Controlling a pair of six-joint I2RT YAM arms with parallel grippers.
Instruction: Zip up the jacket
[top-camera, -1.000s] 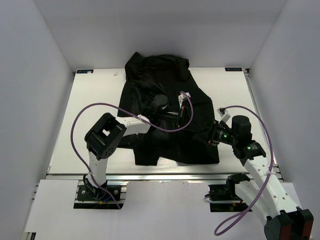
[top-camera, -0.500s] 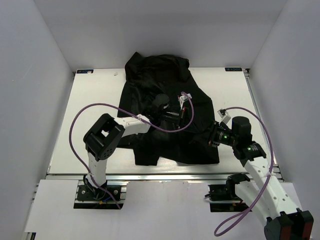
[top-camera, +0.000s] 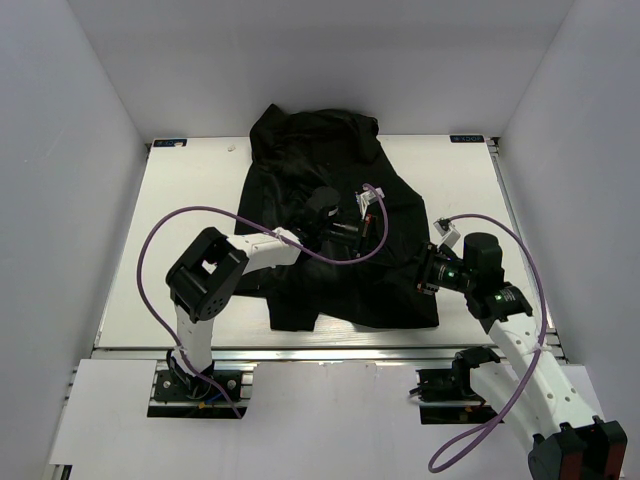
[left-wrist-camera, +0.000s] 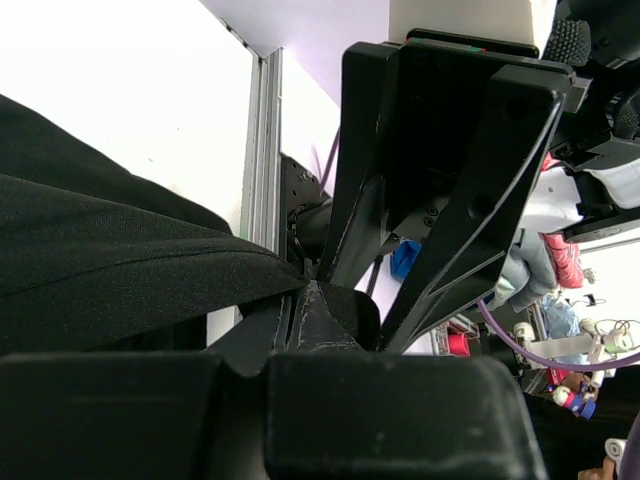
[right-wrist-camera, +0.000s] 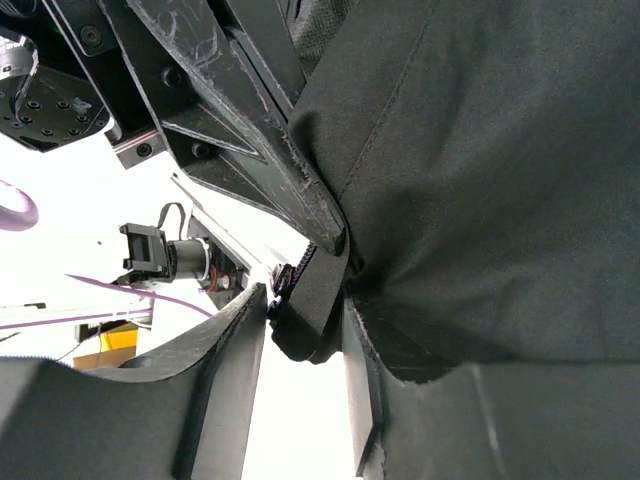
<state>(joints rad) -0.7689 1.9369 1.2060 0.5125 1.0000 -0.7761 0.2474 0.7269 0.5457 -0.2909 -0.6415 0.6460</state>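
Observation:
The black jacket (top-camera: 320, 165) lies spread on the white table (top-camera: 180, 220), with its collar end at the far side. My left gripper (top-camera: 375, 222) rests over the jacket's middle. In the left wrist view it (left-wrist-camera: 308, 295) is shut on a fold of the jacket's fabric (left-wrist-camera: 100, 270). My right gripper (top-camera: 415, 272) is at the jacket's near right part. In the right wrist view it (right-wrist-camera: 305, 300) is partly open around a narrow strip of the jacket's zipper edge (right-wrist-camera: 315, 290), with small zipper teeth showing on the strip's left side. The rest of the zipper is hidden in dark folds (right-wrist-camera: 480, 150).
White walls enclose the table on three sides. An aluminium rail (top-camera: 300, 352) runs along the near edge. Purple cables (top-camera: 150, 250) loop over both arms. Black angular gripper parts (left-wrist-camera: 450, 170) stand close in front of the left wrist camera.
My left gripper has stayed in place with the fabric in it. The right gripper has hardly moved.

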